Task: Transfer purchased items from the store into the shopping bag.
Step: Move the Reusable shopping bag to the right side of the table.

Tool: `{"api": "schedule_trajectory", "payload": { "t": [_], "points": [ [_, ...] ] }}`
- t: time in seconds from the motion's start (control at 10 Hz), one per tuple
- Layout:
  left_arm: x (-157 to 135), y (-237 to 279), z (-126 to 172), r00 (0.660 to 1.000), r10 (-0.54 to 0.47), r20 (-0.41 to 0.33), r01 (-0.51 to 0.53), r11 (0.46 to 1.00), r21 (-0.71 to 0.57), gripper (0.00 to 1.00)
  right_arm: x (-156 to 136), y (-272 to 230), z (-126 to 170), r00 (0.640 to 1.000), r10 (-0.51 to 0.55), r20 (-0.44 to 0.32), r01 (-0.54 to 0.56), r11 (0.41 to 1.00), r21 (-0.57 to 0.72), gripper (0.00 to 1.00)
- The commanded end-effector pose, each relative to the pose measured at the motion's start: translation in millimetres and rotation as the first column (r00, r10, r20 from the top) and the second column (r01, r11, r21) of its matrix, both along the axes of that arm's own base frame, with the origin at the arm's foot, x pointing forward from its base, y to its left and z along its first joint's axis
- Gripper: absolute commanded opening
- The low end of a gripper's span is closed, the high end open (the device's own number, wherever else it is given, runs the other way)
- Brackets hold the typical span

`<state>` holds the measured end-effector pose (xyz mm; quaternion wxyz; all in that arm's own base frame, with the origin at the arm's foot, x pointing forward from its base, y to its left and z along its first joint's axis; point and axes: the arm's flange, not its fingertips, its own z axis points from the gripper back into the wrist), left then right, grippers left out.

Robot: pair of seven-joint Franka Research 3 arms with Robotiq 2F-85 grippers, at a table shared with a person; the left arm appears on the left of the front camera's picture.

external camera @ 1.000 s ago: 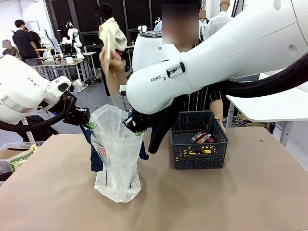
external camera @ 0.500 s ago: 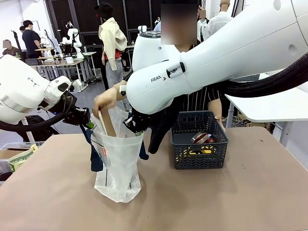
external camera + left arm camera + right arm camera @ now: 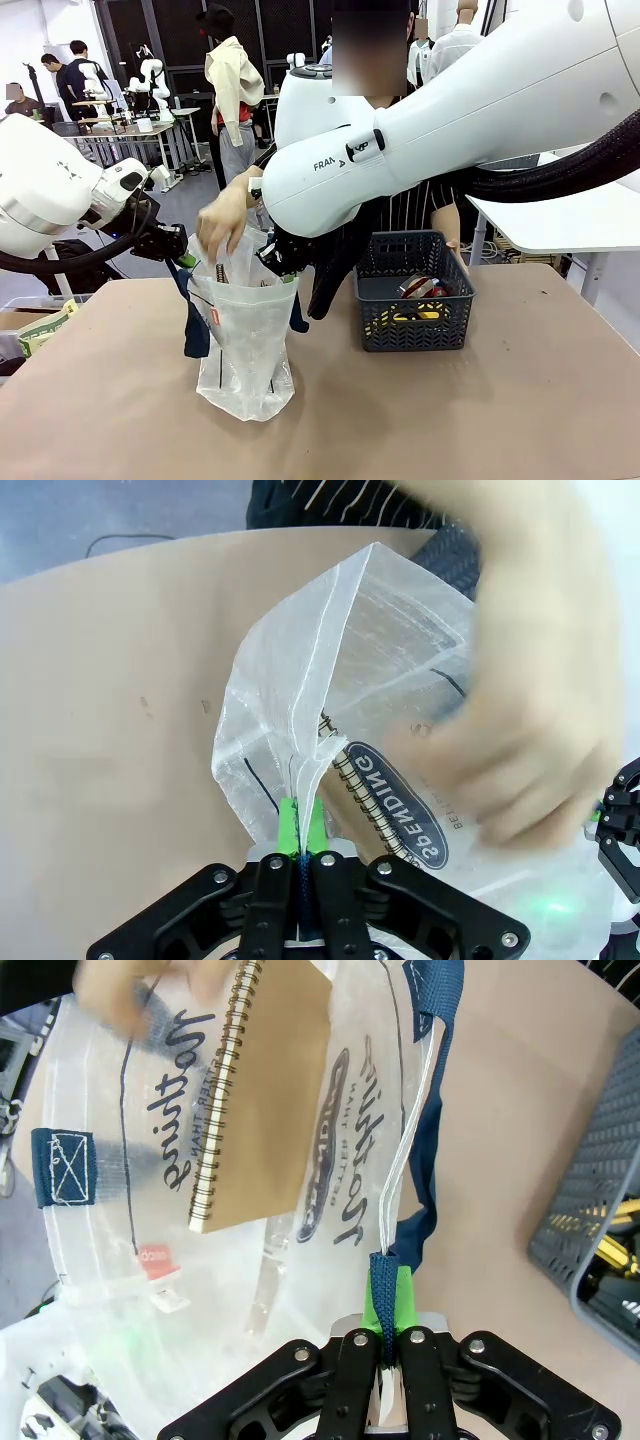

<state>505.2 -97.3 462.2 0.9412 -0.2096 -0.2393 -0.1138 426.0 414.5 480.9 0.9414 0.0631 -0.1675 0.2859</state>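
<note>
While the person's hand point(image 3: 222, 220) lowered a brown spiral-bound notebook with a cardboard cover point(image 3: 265, 1090) between the two claws, the clear plastic shopping bag with navy strap handles point(image 3: 245, 340) stood on the tan tabletop point(image 3: 450, 420), its mouth stretched open. The left claw point(image 3: 300, 825) was clenched on a gathered fold of the bag's rim, green pads pressed together on the thin film. The right claw point(image 3: 388, 1305) was clamped on the navy strap point(image 3: 430, 1110) and the rim edge beside it. The notebook hung partly inside the bag, nearer the left claw. The dark grey lattice plastic basket point(image 3: 415, 300) sat on the right claw's outer side, apart from the bag, with a yellow-and-black pack point(image 3: 415, 318) and a round red-and-white item inside. Doing this step well likely meant holding both claws steady and well apart, so the mouth is wide and taut. Neither grip should loosen until the hand has let go and cleared the rim, because slack film could fold across the opening.
</note>
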Motion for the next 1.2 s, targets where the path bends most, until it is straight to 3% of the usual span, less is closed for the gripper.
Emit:
{"api": "schedule_trajectory", "payload": {
  "t": [0.0, 1.1],
  "points": [
    [-2.6, 2.0, 1.4, 1.0, 0.005, 0.006, -0.004, 1.0, -0.001, 0.0, -0.7, -2.0, 1.8, 1.0, -0.004, 0.002, 0.004, 1.0, 0.001, 0.0],
    [-2.6, 2.0, 1.4, 1.0, 0.005, 0.006, -0.004, 1.0, -0.001, 0.0, -0.7, -2.0, 1.8, 1.0, -0.004, 0.002, 0.004, 1.0, 0.001, 0.0]
  ]
}}
